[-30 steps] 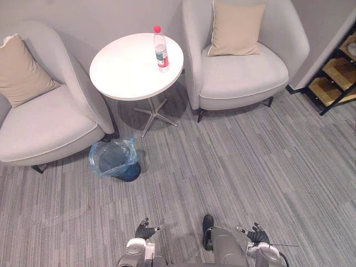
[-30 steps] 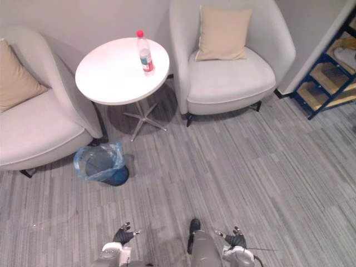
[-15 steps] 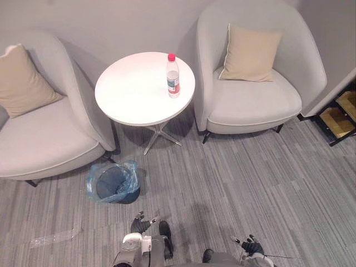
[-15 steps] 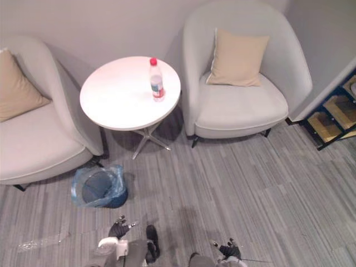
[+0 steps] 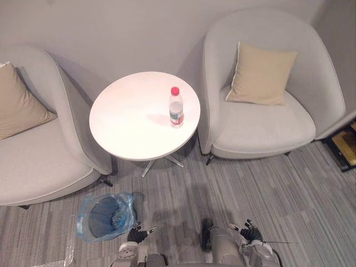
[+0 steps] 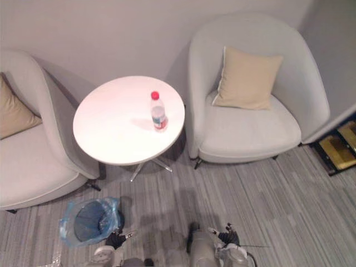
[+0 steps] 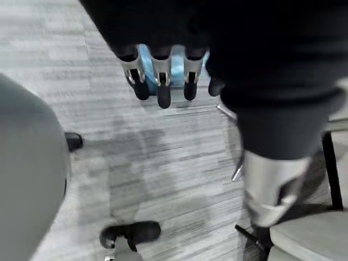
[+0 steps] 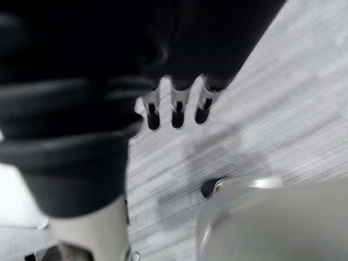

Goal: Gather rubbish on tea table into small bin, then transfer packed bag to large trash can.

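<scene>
Clear red-capped plastic bottle [image 5: 176,107] stands upright on the round white table [image 5: 133,125]. Small blue-bagged bin [image 5: 104,217] sits on the floor nearby. Left hand [image 5: 135,234] and right hand [image 5: 251,230] hang low, fingers loosely extended, both empty.

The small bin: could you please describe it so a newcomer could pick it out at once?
Find the round white table by the wall. On the grey floor at its near left, beside the left armchair, stands the small bin. Its crinkled blue bag liner sets it apart.

Red-capped bottle [image 6: 158,113] upright on round table [image 6: 111,136]; bag-lined bin [image 6: 89,221] on floor nearby
</scene>
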### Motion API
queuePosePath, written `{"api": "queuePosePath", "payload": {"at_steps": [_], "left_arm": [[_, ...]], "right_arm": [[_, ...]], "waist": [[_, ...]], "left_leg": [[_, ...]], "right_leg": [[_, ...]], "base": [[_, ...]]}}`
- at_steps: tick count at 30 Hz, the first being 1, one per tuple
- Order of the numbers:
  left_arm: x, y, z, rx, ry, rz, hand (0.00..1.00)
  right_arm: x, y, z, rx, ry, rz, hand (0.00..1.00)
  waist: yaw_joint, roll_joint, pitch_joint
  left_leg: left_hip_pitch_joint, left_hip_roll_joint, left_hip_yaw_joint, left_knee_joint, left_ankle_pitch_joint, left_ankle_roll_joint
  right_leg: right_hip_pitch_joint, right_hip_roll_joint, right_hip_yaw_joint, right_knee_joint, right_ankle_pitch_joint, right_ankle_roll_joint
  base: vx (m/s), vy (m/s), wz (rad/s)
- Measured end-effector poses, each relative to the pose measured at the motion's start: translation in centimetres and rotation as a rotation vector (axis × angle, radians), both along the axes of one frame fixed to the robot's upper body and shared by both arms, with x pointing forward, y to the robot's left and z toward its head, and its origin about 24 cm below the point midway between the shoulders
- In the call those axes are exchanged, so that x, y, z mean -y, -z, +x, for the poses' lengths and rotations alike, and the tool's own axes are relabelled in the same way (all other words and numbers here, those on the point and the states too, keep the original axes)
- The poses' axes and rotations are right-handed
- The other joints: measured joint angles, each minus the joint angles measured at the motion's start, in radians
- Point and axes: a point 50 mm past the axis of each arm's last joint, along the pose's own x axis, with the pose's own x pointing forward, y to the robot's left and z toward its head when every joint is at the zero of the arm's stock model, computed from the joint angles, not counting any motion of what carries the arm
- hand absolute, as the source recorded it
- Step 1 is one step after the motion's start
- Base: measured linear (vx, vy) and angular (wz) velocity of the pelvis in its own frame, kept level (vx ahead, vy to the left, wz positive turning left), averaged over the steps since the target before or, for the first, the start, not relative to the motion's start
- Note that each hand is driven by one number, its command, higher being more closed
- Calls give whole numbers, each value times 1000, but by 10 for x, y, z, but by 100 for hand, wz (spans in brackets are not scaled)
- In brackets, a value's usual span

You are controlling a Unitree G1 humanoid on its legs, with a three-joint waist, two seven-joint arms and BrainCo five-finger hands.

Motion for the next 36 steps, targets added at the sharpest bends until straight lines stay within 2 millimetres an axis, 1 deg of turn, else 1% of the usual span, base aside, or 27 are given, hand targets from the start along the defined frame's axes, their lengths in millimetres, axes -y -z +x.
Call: {"api": "queuePosePath", "payload": {"at_steps": [1, 2, 4, 5, 6, 7, 8, 10, 11, 12, 13, 14, 16, 19, 21, 22, 24, 25, 26, 27, 29, 30, 31, 32, 33, 34, 36], "left_arm": [[4, 0, 1, 2, -4, -12, 0], [6, -1, 3, 7, -2, -16, 0], [8, -3, 7, 24, -8, -24, 0], [9, -4, 9, 36, -7, -27, 0], [9, -4, 10, 38, -7, -27, 0], [9, -5, 11, 41, -7, -26, 0], [9, -5, 11, 43, -7, -26, 0], [9, -6, 13, 53, -1, -23, 0], [9, -6, 13, 53, 2, -21, 0], [8, -6, 12, 50, 12, -14, 0], [4, -6, 12, 51, 22, 3, 0], [3, -6, 11, 49, 25, 6, 0], [-9, -3, 5, 17, 40, 40, 0], [-17, -1, 0, -10, 75, 78, 0], [-20, 0, -3, -21, 79, 88, 0], [-22, 0, -5, -33, 87, 98, 0], [-20, 1, -5, -33, 94, 98, 0], [-20, 1, -6, -33, 101, 104, 0], [-19, 1, -5, -32, 117, 109, 0], [-19, 0, -5, -31, 120, 110, 0], [-18, 1, -6, -30, 129, 113, 0], [-18, 1, -6, -30, 132, 114, 0], [-19, 1, -7, -30, 133, 115, 0], [-19, 1, -8, -29, 133, 116, 0], [-20, 1, -9, -26, 133, 118, 0], [-22, 1, -11, -29, 132, 122, 0], [-22, 1, -11, -29, 133, 122, 0]], "right_arm": [[0, 2, -4, -13, 11, 5, 0], [0, 3, -7, -22, 13, 6, 0], [-1, 4, -14, -38, 17, 6, 0], [-1, 5, -15, -40, 15, 4, 0], [-1, 4, -14, -38, 15, 3, 0], [-2, 4, -13, -30, 15, 5, 0], [-2, 4, -12, -29, 15, 5, 0], [-3, 4, -11, -29, 13, 4, 0], [-2, 4, -12, -30, 13, 3, 0], [2, 3, -12, -33, 9, -11, 0], [-3, 4, -12, -38, -4, -5, 0], [-5, 4, -11, -38, -10, -3, 0], [-12, 5, -9, -42, -48, -4, 0], [-17, 5, -7, -42, -82, -8, 0], [-22, 5, -4, -37, -116, -14, 0], [-26, 3, 2, -22, -160, -29, 0], [-27, -4, 13, 27, -208, -69, 0], [-26, -16, 28, 105, -237, -119, 0], [-24, -25, 37, 159, -245, -147, 0], [-22, -30, 40, 184, -248, -162, 0], [-12, -58, 63, 327, -291, -272, 0], [-11, -63, 66, 353, -293, -287, 0], [-10, -75, 74, 411, -306, -327, 0], [-10, -78, 76, 427, -311, -336, 0], [-10, -84, 80, 459, -314, -348, 0], [-12, -94, 84, 507, -313, -398, 0], [-12, -99, 87, 528, -309, -406, 0]], "waist": [[-6, 0, 2], [-7, -1, 3], [0, -6, 7], [7, -13, 11], [8, -14, 11], [8, -14, 11], [9, -14, 11], [18, -14, 11], [19, -13, 11], [25, -3, 4], [30, -19, -11], [29, -22, -13], [24, -45, -16], [25, -48, -20], [26, -48, -25], [28, -45, -27], [28, -43, -28], [27, -44, -30], [27, -44, -30], [26, -44, -30], [26, -45, -36], [26, -46, -38], [26, -50, -43], [26, -52, -45], [26, -56, -49], [26, -66, -59], [26, -66, -60]], "left_leg": [[-15, 18, -15, 49, 8, -13], [-38, 31, -18, 107, 12, -21], [-124, 73, -6, 310, 44, -59], [-152, 95, 27, 375, 36, -40], [-163, 100, 48, 384, 26, -27], [-190, 98, 83, 373, 1, -13], [-196, 95, 92, 360, -5, -8], [-228, 31, 83, 175, -5, 3], [-227, 16, 72, 127, 7, 8], [-225, -17, 25, 35, 105, 14], [-204, -39, 39, 8, 110, 21], [-202, -43, 40, 2, 110, 24], [-190, -70, 39, -19, 112, 35], [-152, -95, 36, -69, 123, 51], [-152, -99, 33, -73, 124, 53], [-152, -99, 25, -83, 128, 57], [-153, -98, 13, -88, 130, 59], [-145, -96, 11, -105, 138, 59], [-139, -95, 11, -117, 144, 61], [-137, -95, 11, -120, 146, 61], [-128, -93, 11, -144, 152, 61], [-128, -93, 12, -148, 153, 61], [-129, -93, 13, -155, 156, 64], [-129, -94, 13, -157, 158, 63], [-129, -95, 14, -161, 160, 64], [-121, -102, 9, -188, 179, 69], [-119, -103, 7, -201, 190, 69]], "right_leg": [[21, -2, -32, 15, -33, -12], [40, -2, -48, 14, -46, -17], [114, -6, -91, -25, -67, -30], [152, -6, -103, -53, -70, -35], [170, -6, -108, -68, -70, -35], [198, -12, -120, -91, -70, -34], [205, -15, -123, -97, -69, -31], [233, -35, -123, -124, -64, -4], [236, -38, -122, -124, -65, 3], [237, -32, -102, -122, -67, 25], [239, -39, -72, -142, -59, 47], [242, -41, -70, -154, -55, 52], [273, -58, -69, -211, -30, 70], [307, -66, -66, -245, -27, 75], [310, -66, -65, -253, -27, 75], [311, -63, -69, -261, -26, 75], [312, -60, -70, -262, -26, 74], [313, -54, -69, -268, -23, 69], [318, -52, -67, -279, -18, 64], [321, -51, -67, -284, -15, 63], [325, -43, -58, -308, 3, 63], [325, -42, -56, -313, 6, 64], [326, -40, -51, -328, 17, 64], [326, -40, -49, -333, 20, 65], [326, -40, -46, -341, 26, 66], [338, -42, -45, -374, 48, 71], [337, -41, -45, -381, 52, 72]], "base": [[307, -276, 62], [254, -231, 66], [193, -180, 57], [129, -98, 38], [112, -45, 30], [84, -12, 21], [101, 23, 21], [105, 98, 10], [124, 179, -10], [137, 157, -28], [137, 157, -28], [153, 145, -16], [132, 161, 3], [88, 80, 9], [78, 31, 5], [74, -22, 7], [46, -34, 6], [25, -34, -1], [26, -37, -2], [4, -18, -6], [-14, -2, -10], [-21, 12, -11], [-20, 16, -7], [-27, 22, -9], [-106, 44, -3], [-122, 40, -1], [-92, 12, 4]]}}
